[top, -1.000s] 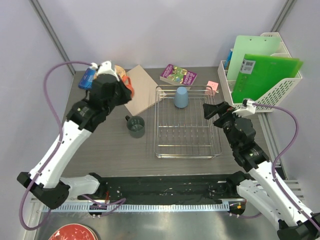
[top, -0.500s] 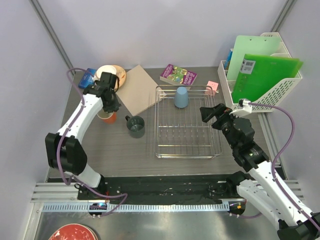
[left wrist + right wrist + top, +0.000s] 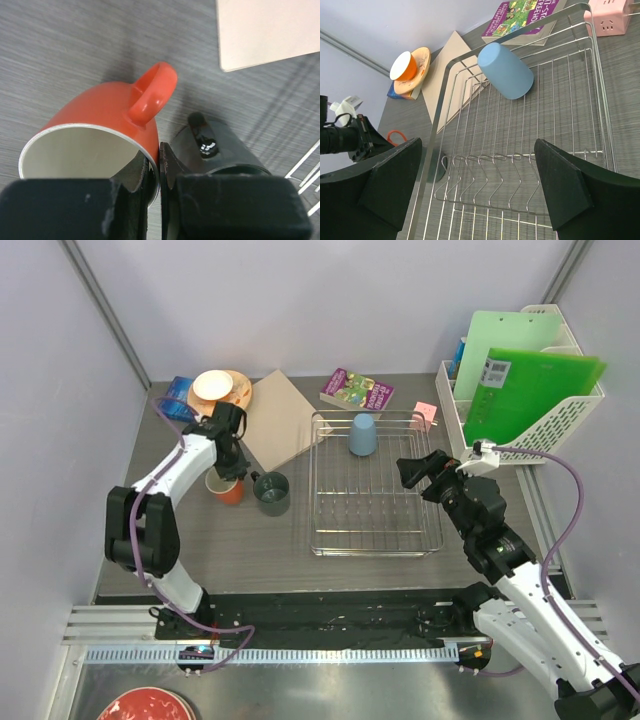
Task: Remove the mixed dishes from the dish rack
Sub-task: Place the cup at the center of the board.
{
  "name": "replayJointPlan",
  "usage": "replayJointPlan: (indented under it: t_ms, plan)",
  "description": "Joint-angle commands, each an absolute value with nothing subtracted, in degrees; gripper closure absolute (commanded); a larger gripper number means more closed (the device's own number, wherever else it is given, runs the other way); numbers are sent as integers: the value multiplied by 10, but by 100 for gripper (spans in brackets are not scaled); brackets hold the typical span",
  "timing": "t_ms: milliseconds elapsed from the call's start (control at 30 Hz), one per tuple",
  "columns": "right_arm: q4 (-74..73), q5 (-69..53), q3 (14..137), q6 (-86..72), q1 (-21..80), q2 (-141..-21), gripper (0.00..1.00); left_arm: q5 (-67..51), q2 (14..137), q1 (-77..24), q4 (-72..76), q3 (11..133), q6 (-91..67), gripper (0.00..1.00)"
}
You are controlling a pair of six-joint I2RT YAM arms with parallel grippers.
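The orange cup (image 3: 100, 115) stands on the table left of the dish rack (image 3: 375, 485). My left gripper (image 3: 159, 165) is shut on its rim, one finger inside and one outside, with the handle pointing away. The grey mug (image 3: 220, 150) stands right beside it, also seen from above as the grey mug (image 3: 271, 492). A light-blue cup (image 3: 505, 70) lies upside down at the rack's far end. Speckled plates (image 3: 235, 392) with a small bowl (image 3: 210, 387) on them sit at the back left. My right gripper (image 3: 415, 470) hangs open over the rack's right edge, holding nothing.
A tan board (image 3: 285, 420) lies between the plates and the rack. A book (image 3: 356, 390) and a pink block (image 3: 425, 412) sit behind the rack. A white lattice basket (image 3: 560, 420) with green folders stands at the right. A red plate (image 3: 145, 705) is at the near left.
My left gripper has carried the orange cup from up near the plates forward and down to the table beside the grey mug. The right gripper edged slightly left.
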State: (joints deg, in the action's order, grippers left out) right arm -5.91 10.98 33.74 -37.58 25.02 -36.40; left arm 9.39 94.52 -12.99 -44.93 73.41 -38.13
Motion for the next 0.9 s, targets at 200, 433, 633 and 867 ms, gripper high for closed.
replayJointPlan:
  t_ms: [200,433,633,867]
  plan:
    - [-36,107,334,-372,249,-375,0,103,950,-122,-445,758,-389,86]
    - [-33,105,337,-370,249,-388,0,110,921,-121,-487,803,-383,0]
    - [-26,115,341,-357,249,-418,0,126,855,-121,-520,861,-388,0]
    - [29,147,367,-350,250,-561,0,96,697,-125,-440,776,-420,0]
